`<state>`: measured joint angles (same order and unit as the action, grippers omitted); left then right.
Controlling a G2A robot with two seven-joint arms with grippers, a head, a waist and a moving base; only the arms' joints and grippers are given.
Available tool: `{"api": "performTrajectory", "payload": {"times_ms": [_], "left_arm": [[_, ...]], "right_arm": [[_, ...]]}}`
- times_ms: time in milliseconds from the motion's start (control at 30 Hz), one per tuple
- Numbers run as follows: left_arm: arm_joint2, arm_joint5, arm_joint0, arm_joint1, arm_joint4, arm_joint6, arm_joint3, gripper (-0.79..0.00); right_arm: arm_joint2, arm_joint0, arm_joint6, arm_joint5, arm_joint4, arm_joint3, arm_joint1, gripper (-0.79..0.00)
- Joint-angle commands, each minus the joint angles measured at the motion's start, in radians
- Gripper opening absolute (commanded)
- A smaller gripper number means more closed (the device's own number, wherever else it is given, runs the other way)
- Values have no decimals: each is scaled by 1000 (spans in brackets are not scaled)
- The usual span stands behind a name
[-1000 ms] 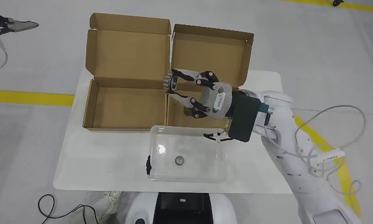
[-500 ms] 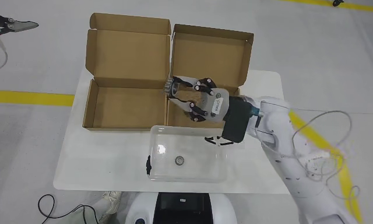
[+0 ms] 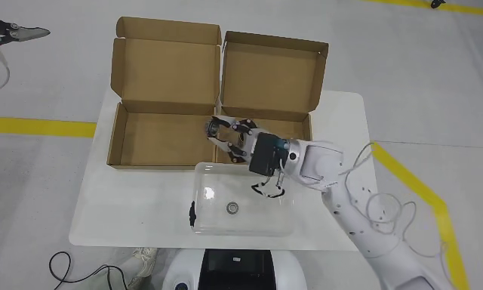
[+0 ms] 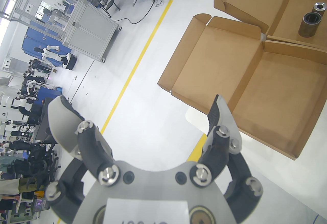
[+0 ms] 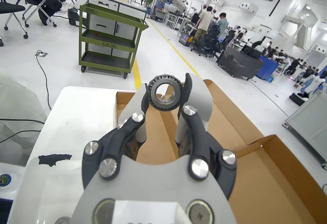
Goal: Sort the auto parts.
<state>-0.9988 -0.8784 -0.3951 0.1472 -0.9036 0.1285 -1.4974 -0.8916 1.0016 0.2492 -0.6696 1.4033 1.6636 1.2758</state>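
Note:
My right gripper (image 5: pixel 164 97) is shut on a steel roller bearing (image 5: pixel 165 96), a ring with rollers round its rim. Seen from above, the bearing (image 3: pixel 213 128) hangs over the right end of the left cardboard box (image 3: pixel 158 139), by the wall it shares with the right box (image 3: pixel 272 78). Two dark metal cylinders (image 4: pixel 309 24) stand in the right box. A clear plastic tray (image 3: pixel 207 180) in front of the boxes holds a small bearing (image 3: pixel 232 208). My left gripper (image 4: pixel 140 112) is open with nothing in it, off the table's far left over the floor.
Both boxes have their lids folded back. The white table (image 3: pixel 136 207) has bare room to the left of the tray and at its right end. A small black piece (image 3: pixel 192 212) sits at the tray's left edge.
My right gripper has carried the bearing lower and toward the near side, from above the boxes' lid folds down to the left box's right end. The left arm has kept still.

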Motion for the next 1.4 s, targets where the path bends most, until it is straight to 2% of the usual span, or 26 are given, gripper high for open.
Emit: {"api": "performTrajectory", "payload": {"times_ms": [0,700,1033,1367], "left_arm": [[0,0,0,0,0,0,0,0],[0,0,0,0,0,0,0,0],[0,0,0,0,0,0,0,0],[0,0,0,0,0,0,0,0]], "right_arm": [[26,-14,-30,17,-10,-30,8,-785],[208,-191,-303,102,-123,-285,105,-785],[350,-334,-436,114,-228,-512,209,-785],[457,-444,-574,123,-294,-673,325,-785]]}}
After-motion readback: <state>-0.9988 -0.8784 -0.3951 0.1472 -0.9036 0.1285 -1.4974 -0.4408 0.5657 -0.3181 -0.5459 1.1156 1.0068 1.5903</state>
